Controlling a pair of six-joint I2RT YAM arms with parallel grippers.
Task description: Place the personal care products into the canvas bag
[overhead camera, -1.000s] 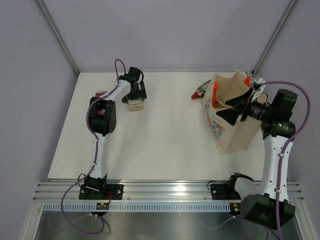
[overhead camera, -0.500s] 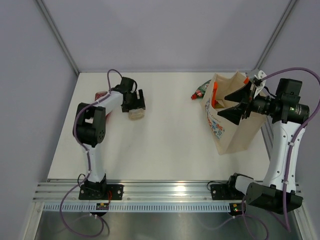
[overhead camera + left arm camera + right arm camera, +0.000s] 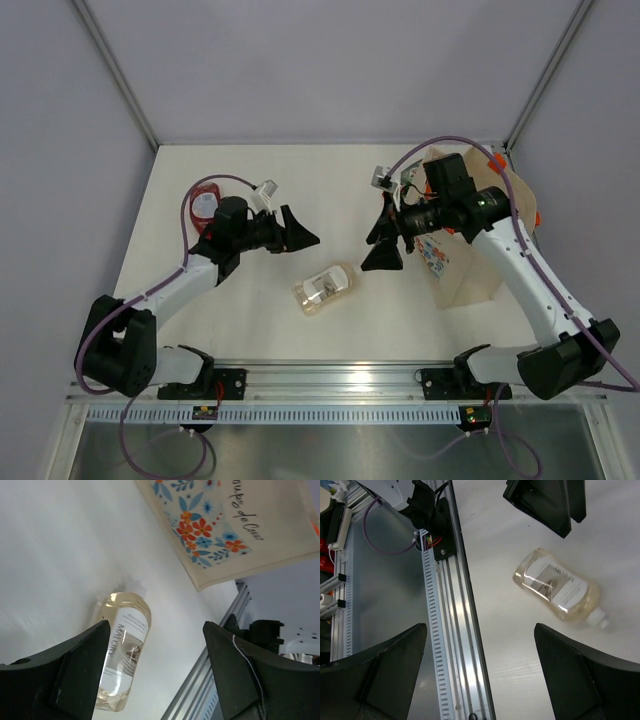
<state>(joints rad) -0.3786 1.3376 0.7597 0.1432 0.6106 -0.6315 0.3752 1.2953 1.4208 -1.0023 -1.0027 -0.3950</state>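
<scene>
— Hovering over the worktop (image 3: 420,320), both your arms face one clear pale-yellow bottle (image 3: 325,288). Which step is this?

— The pick-up, as I judge it. The bottle lies on its side in the middle of the worktop, toward the near edge, and touches neither of my grippers. My left gripper (image 3: 300,230) hangs near it on the far-left side, jaws parted and holding nothing. My right gripper (image 3: 375,248) hangs on the bottle's right, jaws spread wide, also empty.

— And the canvas bag?

— The canvas bag (image 3: 470,280) sits at the right side of the worktop, partly hidden behind my right arm. Its floral print shows in my left wrist view. The bottle is well apart from it. A red bottle (image 3: 205,205) lies at the far left, beside my left arm.

— What does the next move call for?

— One gripper must drop over the bottle's body with its jaws set across the narrow width, not along the length. Then it closes, lifts and carries the bottle to the bag's mouth. My right gripper looks the better placed, since it is on the bag's side. The rounded clear plastic may roll or slip, so a centred grip matters. How wide the bag's mouth stands I cannot tell, because my arm covers it.
</scene>
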